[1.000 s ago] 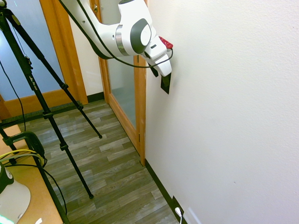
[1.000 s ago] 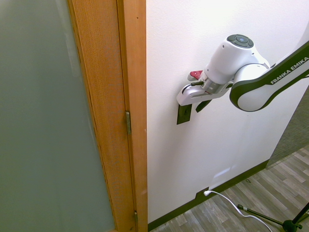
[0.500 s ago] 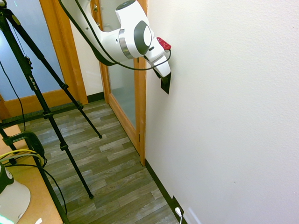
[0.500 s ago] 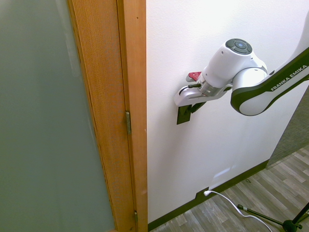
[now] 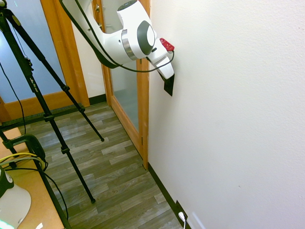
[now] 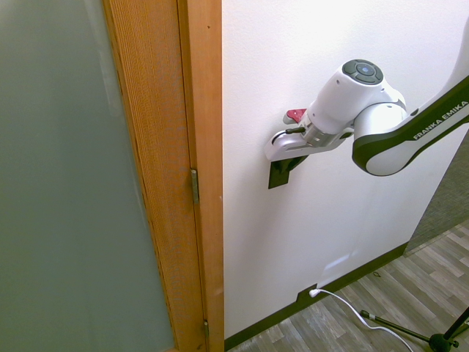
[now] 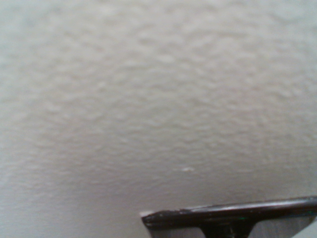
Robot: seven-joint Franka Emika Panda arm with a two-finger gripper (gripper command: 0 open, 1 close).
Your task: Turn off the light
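No lamp is in view. The light's switch (image 5: 169, 87) is a small black upright plate on the white wall, just right of the wooden door frame. From the other side the switch (image 6: 276, 177) shows its lower part below the white hand. My gripper (image 5: 167, 77) is pressed against the wall over the top of the plate, and its tip (image 6: 292, 162) overlaps the plate's upper edge. The wrist view shows textured white wall close up, with the dark edge of the switch (image 7: 228, 216) along the bottom.
A wooden door frame (image 6: 199, 147) with a frosted glass pane (image 6: 66, 183) stands right beside the switch. Low on the wall a black socket plate (image 5: 181, 210) holds a white plug (image 6: 314, 292) with a cord. Wood-pattern floor (image 5: 109, 167) lies below.
Over the last second the hand shifted slightly along the wall toward the door frame but stayed over the top of the switch plate. In the last half second it has barely moved.
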